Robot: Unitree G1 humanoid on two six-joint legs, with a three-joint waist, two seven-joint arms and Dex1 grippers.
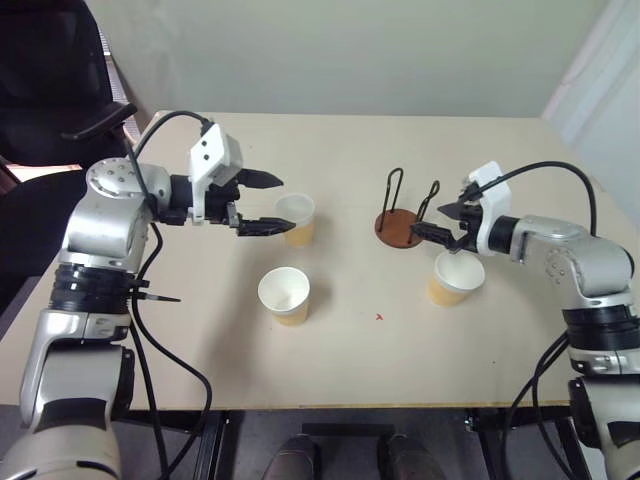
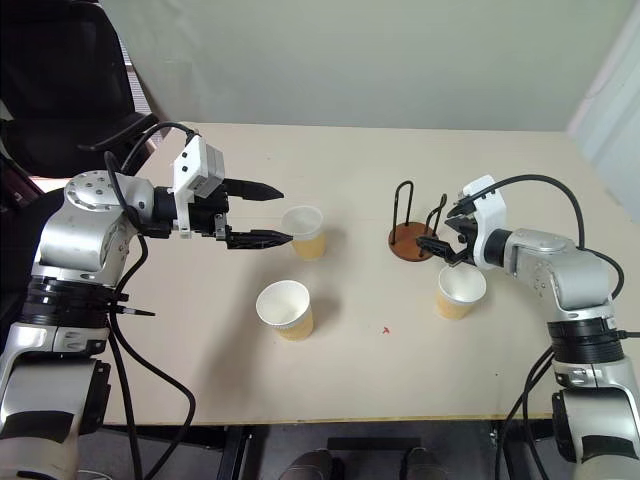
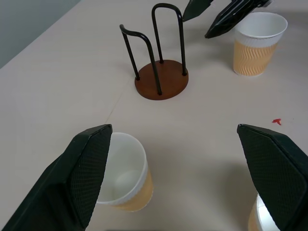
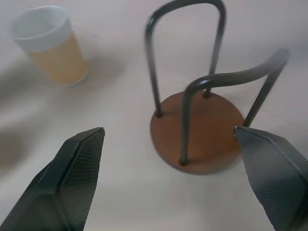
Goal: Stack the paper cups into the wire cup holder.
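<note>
Holder: the wire holder stands upright on the table, nearer the far edge than the near one and right of the middle. Its round reddish-brown base carries two black wire loops, with no cup between them.
Right cup: a cup stands upright just near-side and right of the holder base, apart from it, mouth up and empty.
Far-left cup: a second cup stands upright left of the holder, about level with it and well apart from it.
Near cup: the third cup stands upright nearer the near edge, just near-side of the far-left cup, not touching it.
Right gripper: the right gripper hangs just above the right cup and beside the holder's right loop, pointing left toward the holder. Its jaws are spread wide with nothing between them; in its wrist view the holder sits framed between the two fingers.
Left gripper: the left gripper points right at the far-left cup, fingertips well above the cup's rim. Jaws spread wide, gripping nothing.
Table: pale beige top, with a small red mark toward the near edge.
</note>
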